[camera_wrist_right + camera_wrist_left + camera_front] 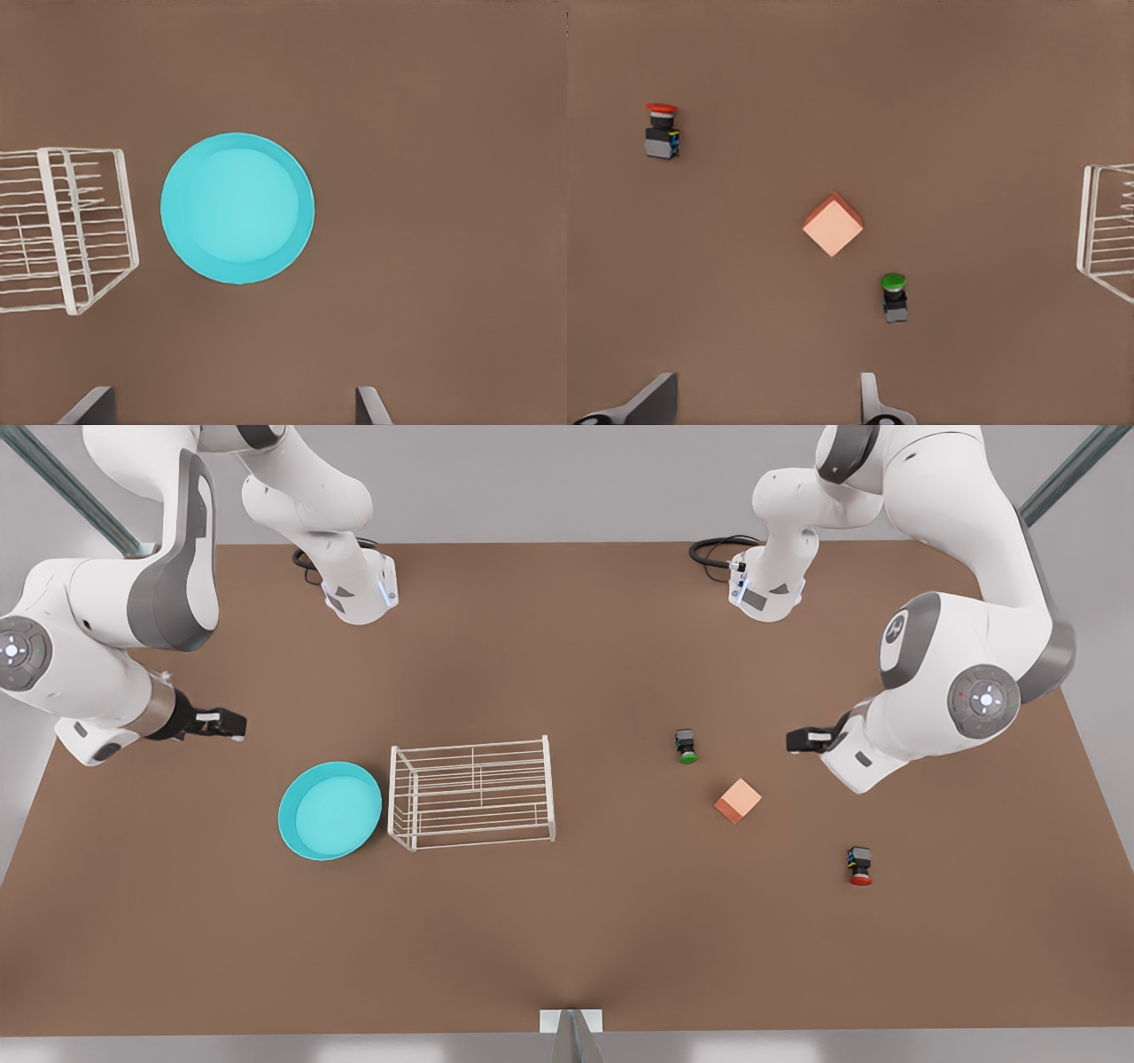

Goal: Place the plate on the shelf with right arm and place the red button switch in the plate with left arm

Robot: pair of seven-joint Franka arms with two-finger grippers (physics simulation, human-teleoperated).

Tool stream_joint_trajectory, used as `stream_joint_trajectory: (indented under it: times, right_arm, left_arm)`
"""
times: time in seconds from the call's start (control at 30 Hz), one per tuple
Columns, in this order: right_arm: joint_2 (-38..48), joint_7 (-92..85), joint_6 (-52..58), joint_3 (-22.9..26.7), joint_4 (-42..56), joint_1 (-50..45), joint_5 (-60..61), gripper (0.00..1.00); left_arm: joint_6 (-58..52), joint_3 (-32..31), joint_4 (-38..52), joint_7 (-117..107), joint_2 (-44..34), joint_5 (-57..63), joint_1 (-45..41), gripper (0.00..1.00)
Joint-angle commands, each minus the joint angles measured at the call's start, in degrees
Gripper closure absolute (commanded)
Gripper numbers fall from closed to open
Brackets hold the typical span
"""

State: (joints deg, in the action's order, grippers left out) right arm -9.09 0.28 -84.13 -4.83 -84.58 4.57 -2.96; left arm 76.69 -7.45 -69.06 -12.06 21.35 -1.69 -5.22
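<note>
The teal plate (330, 810) (237, 208) lies flat on the brown table, just to the front view's left of the white wire shelf (472, 792) (62, 228) (1107, 232). My right gripper (226, 724) (230, 407) hovers open above and behind the plate, holding nothing. The red button switch (859, 865) (661, 131) stands on the table toward the front view's right. My left gripper (802, 740) (762, 403) hangs open and bare above the table, well apart from that switch.
A green-capped switch (686, 746) (894, 297) and an orange-pink cube (737, 801) (832, 225) sit between the shelf and the red switch. Both arm bases (359, 589) (766, 584) stand at the table's far edge.
</note>
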Motion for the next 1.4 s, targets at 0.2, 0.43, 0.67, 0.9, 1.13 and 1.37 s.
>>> stream_joint_trajectory:
  times: [0.2, 0.43, 0.67, 0.9, 1.13, 1.37]
  right_arm:
    - [-15.3, -1.8, -13.7, 0.0, -1.6, 4.7, 7.2, 0.00]
    - [-22.6, -8.0, -34.2, 0.0, -11.1, 9.2, 9.1, 0.00]
    - [-20.4, -9.3, -46.0, 0.0, -22.9, 10.5, 8.9, 0.00]
    - [-23.4, -9.2, -50.1, -0.4, -25.1, 10.4, 9.6, 0.00]
    - [-24.8, -9.3, -50.4, -0.6, -25.5, 10.3, 9.6, 0.08]
    - [-24.7, -10.7, -49.8, -0.6, -25.3, 10.4, 9.6, 0.66]
  left_arm:
    - [1.0, -0.3, 0.0, -8.9, 0.0, -0.1, 0.2, 0.00]
    - [0.9, -0.3, 0.0, -8.9, 0.0, -0.1, 0.3, 0.00]
    - [0.9, -0.3, 0.0, -8.9, -0.1, -0.1, 0.3, 0.00]
    - [0.8, -0.3, -0.1, -8.9, 0.0, -0.1, 0.2, 0.00]
    - [0.9, -0.3, -0.1, -8.9, 0.0, 0.0, 0.2, 0.00]
    - [0.9, -0.3, -0.1, -8.9, 0.0, 0.0, 0.2, 0.00]
